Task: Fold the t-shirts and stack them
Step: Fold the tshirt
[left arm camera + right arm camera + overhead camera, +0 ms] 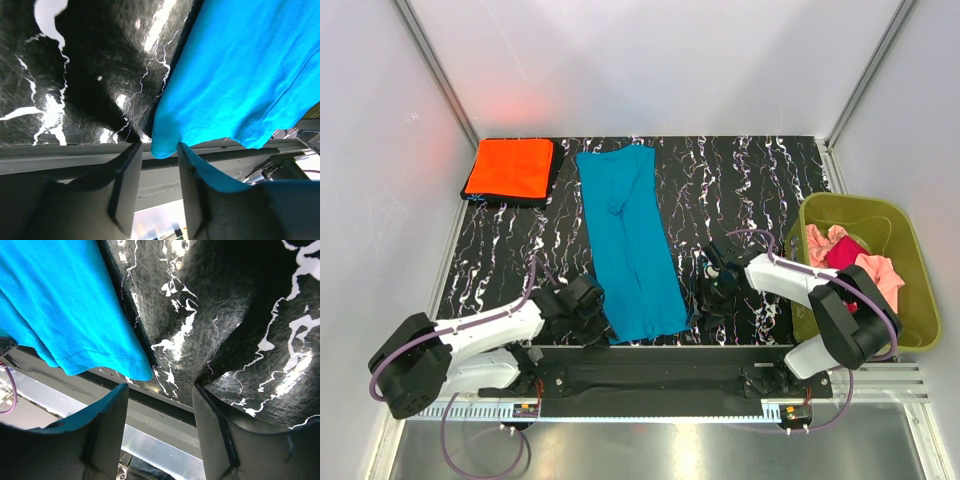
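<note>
A teal-blue cloth t-shirt (630,240), folded lengthwise into a long narrow strip, lies flat on the black white-veined counter (740,190). It runs from the far side down to the near edge. A bright orange t-shirt (510,168), folded into a square, rests at the far left corner of the counter, just beside the far end of the teal one.

The left fingers (588,297) sit low at the strip's near left corner. In the left wrist view they are parted, with the hemmed corner poking into the gap and unpinched.

The right fingers (712,272) are spread wide over bare counter with nothing between them. They are just to the right of the strip's near right corner.

At the right edge stands an olive-green plastic bin (918,300). It holds crumpled pink cloth (825,240) and a magenta-red piece (845,252).
</note>
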Controlling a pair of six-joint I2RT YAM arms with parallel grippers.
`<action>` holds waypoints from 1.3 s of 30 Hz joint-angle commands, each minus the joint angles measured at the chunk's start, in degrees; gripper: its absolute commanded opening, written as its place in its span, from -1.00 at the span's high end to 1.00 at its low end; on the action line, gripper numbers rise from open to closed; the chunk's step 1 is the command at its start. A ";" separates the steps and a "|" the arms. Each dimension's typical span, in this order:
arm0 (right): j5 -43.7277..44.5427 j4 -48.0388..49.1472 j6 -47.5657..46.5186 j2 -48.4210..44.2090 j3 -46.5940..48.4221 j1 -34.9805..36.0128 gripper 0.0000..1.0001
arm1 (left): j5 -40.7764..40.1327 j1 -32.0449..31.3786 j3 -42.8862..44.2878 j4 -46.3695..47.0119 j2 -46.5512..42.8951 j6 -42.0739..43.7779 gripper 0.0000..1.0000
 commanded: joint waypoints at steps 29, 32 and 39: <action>2.65 2.93 -2.11 9.51 4.29 -0.21 -0.06 | -4.62 -0.64 -0.74 -2.98 1.20 -0.84 0.69; 3.09 3.28 -2.19 10.04 4.55 -0.21 -0.04 | -4.45 -0.64 -0.47 -2.89 1.73 -0.57 0.70; 2.66 5.21 -2.28 12.76 4.47 -0.21 0.08 | -4.10 -0.64 0.84 -3.33 3.14 0.13 0.73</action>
